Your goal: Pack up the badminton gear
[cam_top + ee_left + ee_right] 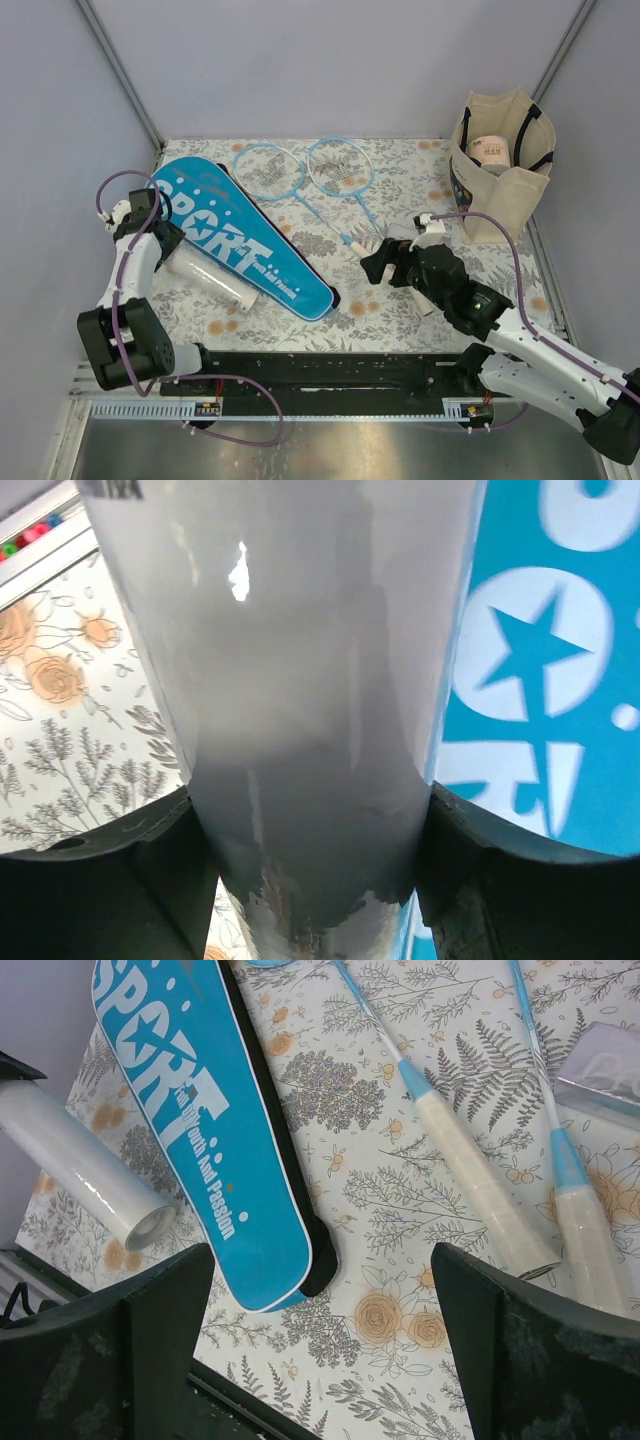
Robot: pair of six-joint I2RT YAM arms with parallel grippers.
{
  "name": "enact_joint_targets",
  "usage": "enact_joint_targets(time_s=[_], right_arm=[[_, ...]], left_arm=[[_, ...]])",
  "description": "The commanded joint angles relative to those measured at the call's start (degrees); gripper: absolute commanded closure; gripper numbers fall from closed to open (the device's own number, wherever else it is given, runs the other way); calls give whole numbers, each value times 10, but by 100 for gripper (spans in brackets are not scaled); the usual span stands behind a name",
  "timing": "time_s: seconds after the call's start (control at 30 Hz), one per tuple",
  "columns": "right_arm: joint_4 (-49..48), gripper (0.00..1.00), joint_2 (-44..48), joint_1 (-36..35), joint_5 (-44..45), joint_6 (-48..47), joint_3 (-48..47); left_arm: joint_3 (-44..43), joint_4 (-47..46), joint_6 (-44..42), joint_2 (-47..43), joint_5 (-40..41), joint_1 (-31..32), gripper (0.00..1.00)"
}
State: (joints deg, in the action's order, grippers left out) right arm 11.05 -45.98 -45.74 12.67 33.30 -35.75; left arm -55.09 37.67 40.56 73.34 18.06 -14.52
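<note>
A white tube (212,277) is held over the floral table beside the blue "SPORT" cover (245,240). My left gripper (168,247) is shut on the tube's far end; in the left wrist view the tube (310,680) fills the space between both fingers of the left gripper (310,880). Two light-blue rackets (270,168) (340,165) lie behind the cover with their white handles (480,1180) (590,1240) pointing toward my right gripper (385,258). The right gripper (320,1340) hovers open over the racket handles.
A beige tote (505,190) with black handles stands upright at the back right with a labelled roll (490,150) inside. A clear plastic piece (605,1060) lies by the racket shafts. Grey walls close in the left, back and right sides.
</note>
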Motion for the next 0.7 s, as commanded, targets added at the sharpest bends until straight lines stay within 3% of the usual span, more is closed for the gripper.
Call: enact_joint_targets(time_s=[0.0, 0.37, 0.47, 0.67], right_arm=[[-9, 1, 15, 2, 19, -31, 6], [-4, 0, 12, 1, 15, -52, 13], [10, 1, 14, 2, 27, -42, 12], [9, 0, 15, 2, 34, -28, 13]], left_arm=[[-10, 3, 9, 50, 59, -27, 37], [-5, -5, -19, 132, 60, -29, 20], [-13, 8, -7, 138, 68, -31, 10], [-51, 33, -12, 100, 72, -31, 7]])
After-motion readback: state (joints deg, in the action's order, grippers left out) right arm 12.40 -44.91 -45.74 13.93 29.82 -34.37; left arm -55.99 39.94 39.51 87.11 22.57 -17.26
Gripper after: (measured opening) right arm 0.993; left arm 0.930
